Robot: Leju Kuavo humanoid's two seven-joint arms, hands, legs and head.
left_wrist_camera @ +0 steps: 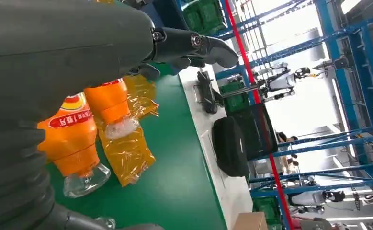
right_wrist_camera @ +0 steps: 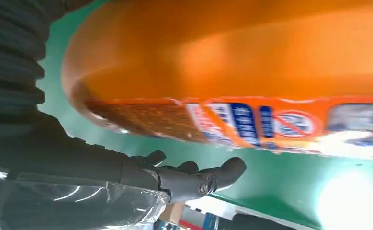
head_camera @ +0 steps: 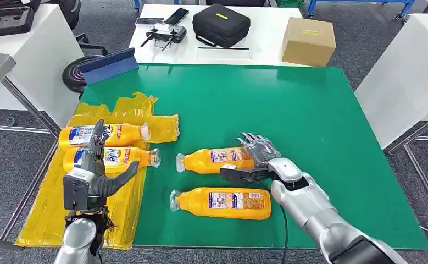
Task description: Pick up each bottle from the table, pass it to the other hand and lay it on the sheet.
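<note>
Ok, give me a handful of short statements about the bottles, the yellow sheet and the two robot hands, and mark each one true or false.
1. Two orange bottles lie on the yellow sheet. True.
2. Three bottles lie on the green mat off the sheet. False: there are two, a farther bottle and a nearer bottle.
3. The right robot hand is at the base end of the farther bottle. True.
4. The left robot hand holds a bottle. False: it holds nothing, fingers apart, above the sheet.
5. A cardboard box stands on the green mat. False: it is on the white table behind.
</note>
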